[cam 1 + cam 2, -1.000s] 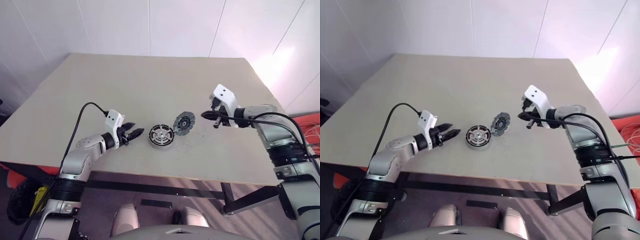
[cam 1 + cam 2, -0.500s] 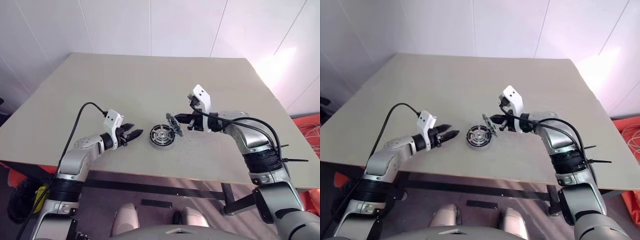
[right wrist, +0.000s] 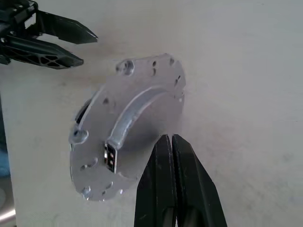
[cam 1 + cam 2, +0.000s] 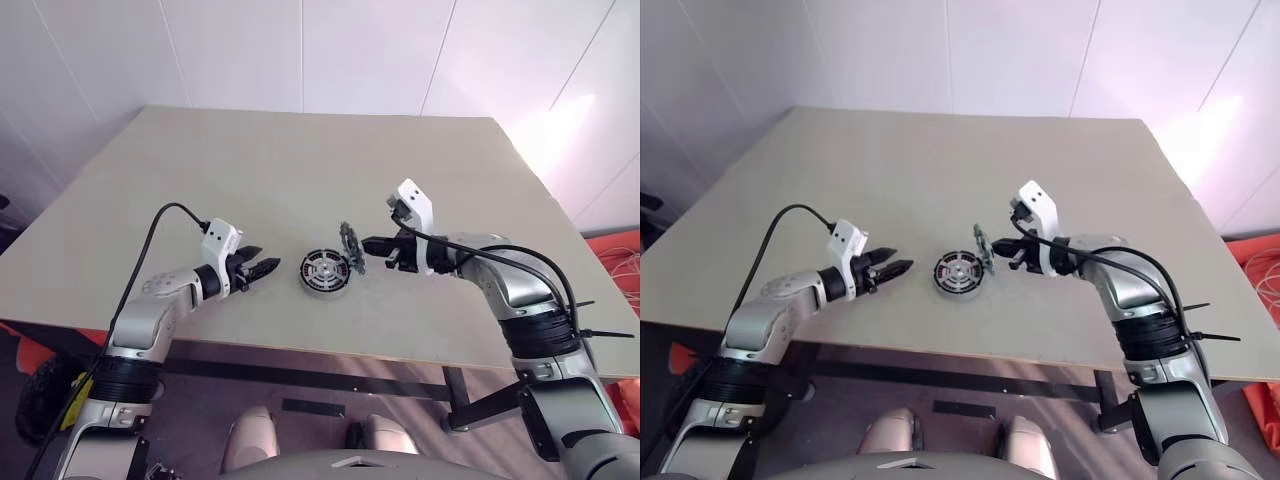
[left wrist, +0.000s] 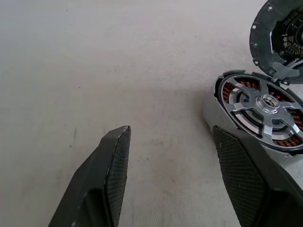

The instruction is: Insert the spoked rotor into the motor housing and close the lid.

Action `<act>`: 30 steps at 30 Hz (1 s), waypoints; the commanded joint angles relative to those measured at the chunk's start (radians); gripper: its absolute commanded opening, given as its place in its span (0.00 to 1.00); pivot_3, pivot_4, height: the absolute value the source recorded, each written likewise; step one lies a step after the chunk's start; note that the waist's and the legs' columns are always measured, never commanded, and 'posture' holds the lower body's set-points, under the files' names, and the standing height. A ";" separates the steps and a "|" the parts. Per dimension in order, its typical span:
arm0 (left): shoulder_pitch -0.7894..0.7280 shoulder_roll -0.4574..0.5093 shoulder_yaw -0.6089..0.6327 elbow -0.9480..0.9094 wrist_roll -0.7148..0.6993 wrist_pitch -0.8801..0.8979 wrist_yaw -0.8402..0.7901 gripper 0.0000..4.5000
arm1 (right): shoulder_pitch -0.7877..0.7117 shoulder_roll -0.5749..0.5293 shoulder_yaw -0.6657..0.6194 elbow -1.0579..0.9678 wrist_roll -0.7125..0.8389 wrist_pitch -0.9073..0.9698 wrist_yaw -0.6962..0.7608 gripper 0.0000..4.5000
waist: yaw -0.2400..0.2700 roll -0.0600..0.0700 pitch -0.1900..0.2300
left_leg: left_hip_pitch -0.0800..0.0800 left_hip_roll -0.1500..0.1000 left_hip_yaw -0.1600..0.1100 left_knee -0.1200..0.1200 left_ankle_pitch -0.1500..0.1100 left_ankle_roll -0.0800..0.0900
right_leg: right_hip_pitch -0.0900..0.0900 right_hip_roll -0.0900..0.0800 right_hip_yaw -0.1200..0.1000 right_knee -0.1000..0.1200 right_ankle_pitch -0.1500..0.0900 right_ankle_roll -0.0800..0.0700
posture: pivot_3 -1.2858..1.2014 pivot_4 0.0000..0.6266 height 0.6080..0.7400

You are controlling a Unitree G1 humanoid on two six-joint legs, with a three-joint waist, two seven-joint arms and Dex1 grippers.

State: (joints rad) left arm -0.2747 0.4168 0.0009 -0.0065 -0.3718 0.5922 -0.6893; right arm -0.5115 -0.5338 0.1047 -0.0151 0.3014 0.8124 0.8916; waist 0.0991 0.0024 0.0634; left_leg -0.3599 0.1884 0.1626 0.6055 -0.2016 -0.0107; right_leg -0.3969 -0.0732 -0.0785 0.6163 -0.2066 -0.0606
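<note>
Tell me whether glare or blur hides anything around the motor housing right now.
Left eye view: a bright patch lights the wall and the table's far right corner, clear of the motor housing and upright lid. Left wrist view: spoked rotor seated and sharp, copper windings readable, lid cut off by the frame edge. Right wrist view: the right gripper's shut fingers blur close up; lid's back stays clear.

spoked rotor (image 5: 262,105) seated in motor housing (image 5: 222,94), lid (image 5: 279,33) tilted up
</note>
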 commanded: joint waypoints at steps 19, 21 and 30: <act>-0.008 0.015 0.038 -0.041 -0.011 -0.012 0.023 0.66 | -0.006 0.047 0.004 -0.059 0.086 0.025 -0.022 0.01 | 0.000 0.000 0.000 | 0.002 0.000 0.000 -0.001 0.000 0.000 | 0.002 0.000 0.000 0.000 0.000 0.000 | 0.52 0.00 1.00; 0.001 0.017 0.044 -0.049 -0.013 -0.008 0.026 0.66 | -0.006 0.055 0.005 -0.060 0.092 0.031 -0.027 0.01 | -0.001 0.000 0.000 | 0.002 0.000 0.000 -0.001 0.000 0.000 | 0.002 0.000 0.000 0.000 0.000 0.000 | 0.52 0.00 1.00; 0.004 0.026 0.066 -0.071 -0.016 0.005 0.041 0.66 | -0.009 0.168 0.049 -0.024 0.084 0.025 -0.084 0.01 | -0.003 0.000 0.000 | 0.004 0.000 0.000 -0.002 0.000 -0.001 | 0.003 0.000 0.000 0.000 0.000 0.000 | 0.52 0.00 1.00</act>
State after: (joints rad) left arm -0.2611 0.4279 0.0386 -0.0344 -0.3737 0.5987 -0.6499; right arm -0.5052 -0.3771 0.1514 -0.0228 0.3739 0.8480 0.8173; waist 0.0961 0.0024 0.0633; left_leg -0.3559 0.1882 0.1627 0.6034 -0.2012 -0.0115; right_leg -0.3943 -0.0731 -0.0785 0.6158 -0.2069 -0.0601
